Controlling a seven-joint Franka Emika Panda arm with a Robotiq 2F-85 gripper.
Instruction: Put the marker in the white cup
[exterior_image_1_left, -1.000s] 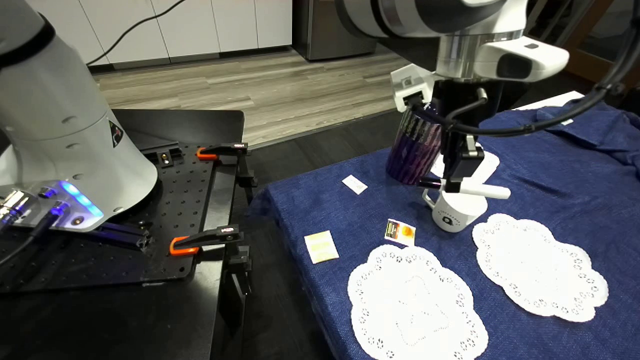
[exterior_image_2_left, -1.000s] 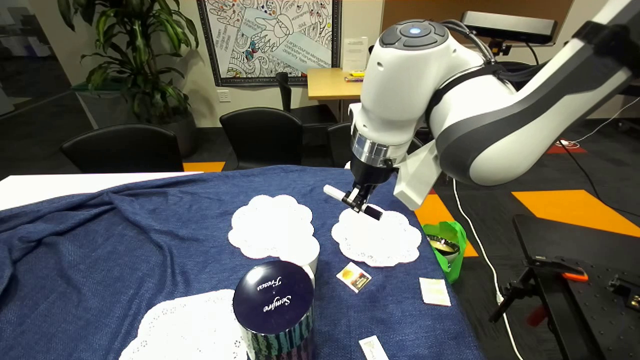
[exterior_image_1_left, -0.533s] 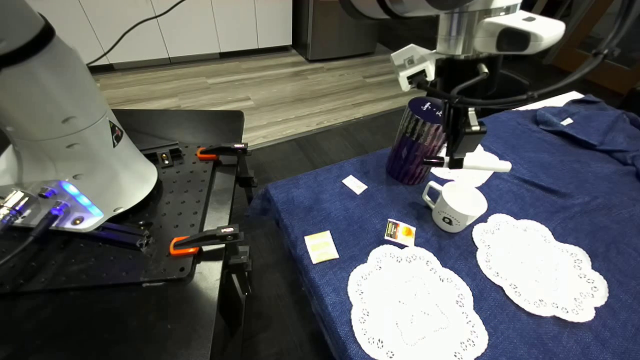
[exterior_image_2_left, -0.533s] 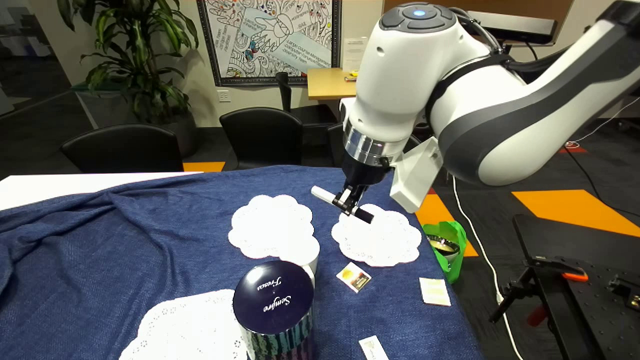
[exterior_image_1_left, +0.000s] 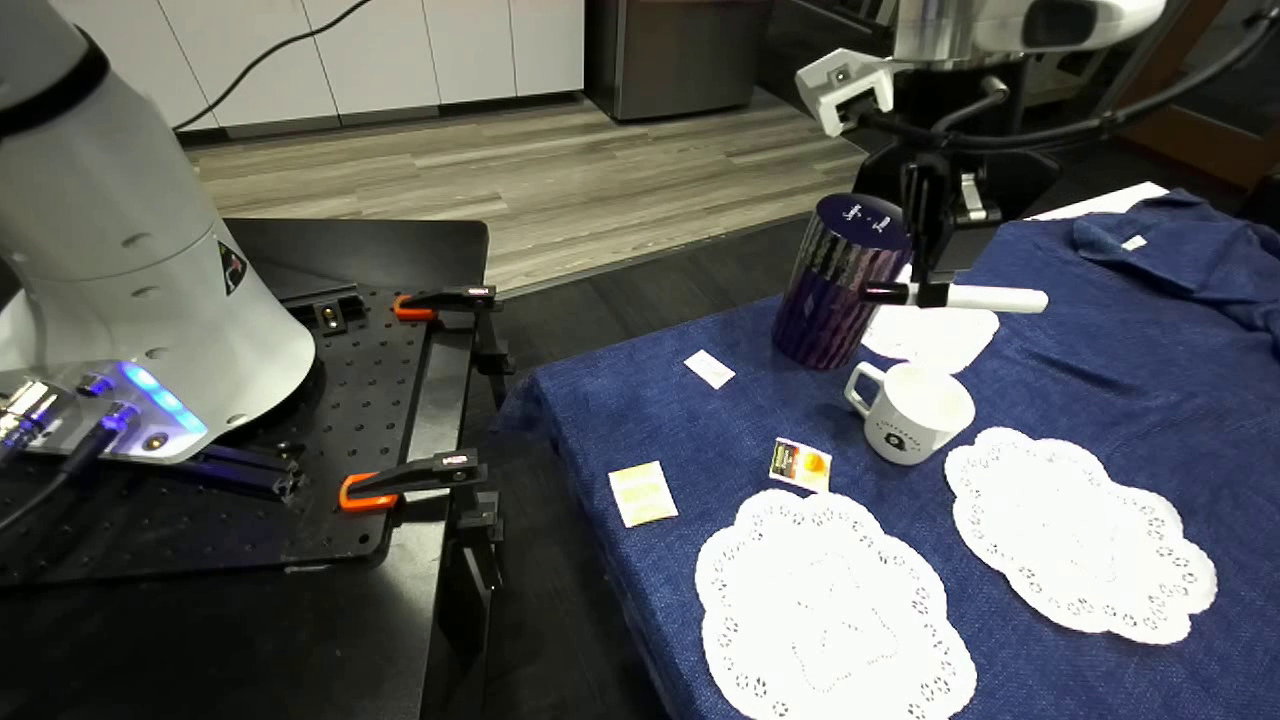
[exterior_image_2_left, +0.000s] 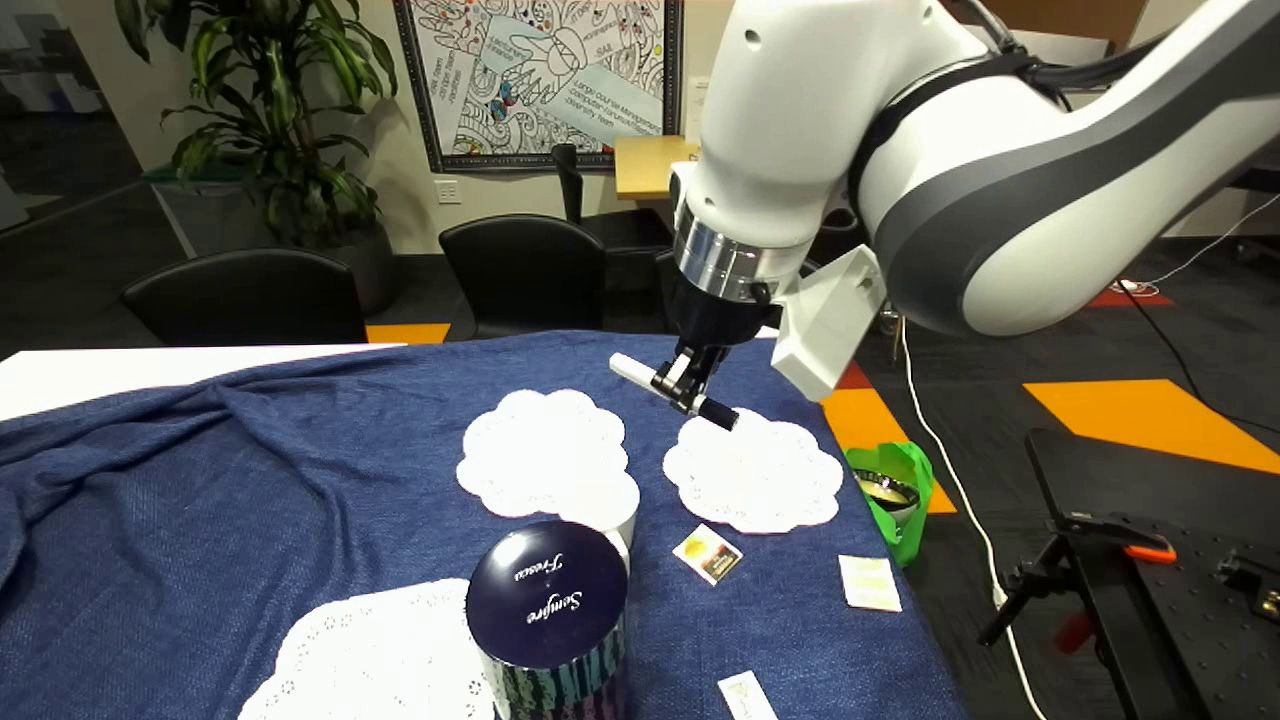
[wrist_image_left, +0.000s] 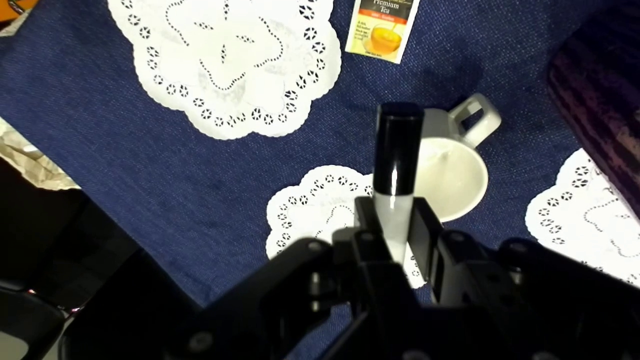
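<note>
The marker (exterior_image_1_left: 998, 299), a white stick with a black cap, is held lying nearly level in the air. My gripper (exterior_image_1_left: 934, 294) is shut on it near the cap. The marker (exterior_image_2_left: 634, 369) and gripper (exterior_image_2_left: 684, 388) also show in another exterior view. In the wrist view the marker's black cap (wrist_image_left: 398, 150) points away from the gripper (wrist_image_left: 392, 225). The white cup (exterior_image_1_left: 912, 420) stands upright on the blue cloth, below the marker and apart from it. In the wrist view the cup (wrist_image_left: 477, 172) lies just right of the marker, which covers its left edge. Its pale inside shows; the cup (exterior_image_2_left: 622, 510) is partly hidden by the canister.
A tall purple striped canister (exterior_image_1_left: 835, 290) stands beside the cup. White lace doilies (exterior_image_1_left: 830, 610) and small paper packets, one a tea packet (exterior_image_1_left: 800, 465), lie on the blue cloth (exterior_image_1_left: 720, 450). The robot's black base table (exterior_image_1_left: 250, 640) stands apart from the clothed table.
My gripper has risen from just above the cup with the marker still held, uncovering the cup's rim. It has also shifted sideways a little. The cup has not moved.
</note>
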